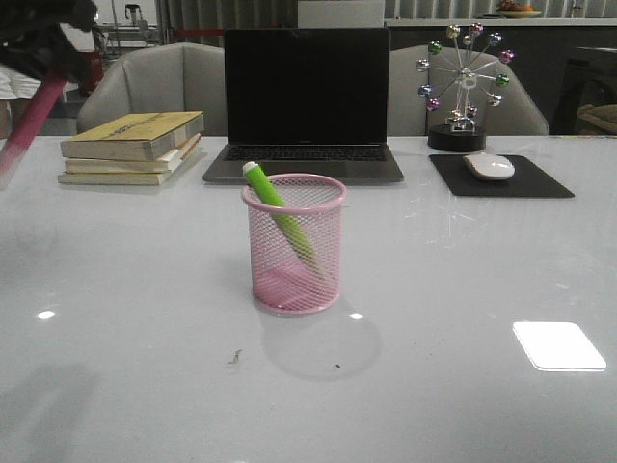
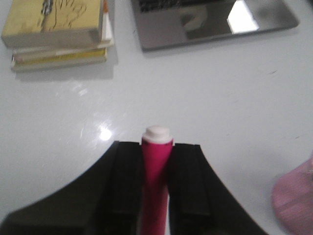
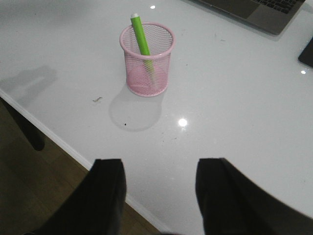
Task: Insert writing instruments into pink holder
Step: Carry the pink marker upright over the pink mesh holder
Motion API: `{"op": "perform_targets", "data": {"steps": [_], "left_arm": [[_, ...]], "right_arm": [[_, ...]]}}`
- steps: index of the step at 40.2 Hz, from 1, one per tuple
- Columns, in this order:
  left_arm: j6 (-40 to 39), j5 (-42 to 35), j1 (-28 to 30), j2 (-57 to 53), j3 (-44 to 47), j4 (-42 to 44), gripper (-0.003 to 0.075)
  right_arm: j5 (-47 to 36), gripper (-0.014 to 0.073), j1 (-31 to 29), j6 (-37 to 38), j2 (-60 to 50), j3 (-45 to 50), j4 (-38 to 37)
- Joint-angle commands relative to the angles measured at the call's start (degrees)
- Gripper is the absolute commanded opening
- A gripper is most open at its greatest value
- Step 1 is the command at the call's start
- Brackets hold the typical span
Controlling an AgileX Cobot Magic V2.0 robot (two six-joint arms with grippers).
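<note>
The pink holder [image 1: 294, 243] stands upright mid-table, with the lime green marker [image 1: 277, 211] leaning inside it, white tip up and to the left; both also show in the right wrist view, holder [image 3: 147, 58] and marker [image 3: 141, 35]. My left gripper [image 2: 157, 147] is shut on the magenta-pink marker [image 2: 156, 164], whose white tip sticks out past the fingers. In the front view that marker [image 1: 34, 118] hangs blurred at the far left, high above the table. A bit of the holder [image 2: 295, 201] shows at the left wrist view's edge. My right gripper [image 3: 160, 166] is open and empty over the table's near edge.
A stack of books [image 1: 133, 147] lies at the back left, a laptop [image 1: 306, 104] behind the holder. A mouse [image 1: 490, 166] on a black pad [image 1: 501, 177] and a ferris-wheel ornament [image 1: 463, 87] stand at the back right. The table edge [image 3: 58, 139] borders bare floor.
</note>
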Motion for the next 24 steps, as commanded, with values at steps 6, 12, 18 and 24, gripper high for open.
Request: {"op": "perform_targets", "data": {"steps": [6,12,18,24], "left_arm": [[0.1,-31.6,-12.4,-10.9,11.0,-2.0,0.0091],[0.1,-45.0,-19.8,-8.4,12.8,-2.0,0.0091],[-1.0,-58.2,-24.1,-2.0,12.1,-2.0,0.0091],[-4.7,-62.3,-26.3,5.6,9.0,-2.0,0.0091]], "right_arm": [[-4.1,0.0444,-0.2,-0.4,0.0,-1.6,-0.6],[-4.1,0.0444,-0.2,-0.4,0.0,-1.6,-0.6],[-4.1,0.0444,-0.2,-0.4,0.0,-1.6,-0.6],[-4.1,0.0444,-0.2,-0.4,0.0,-1.6,-0.6]]}}
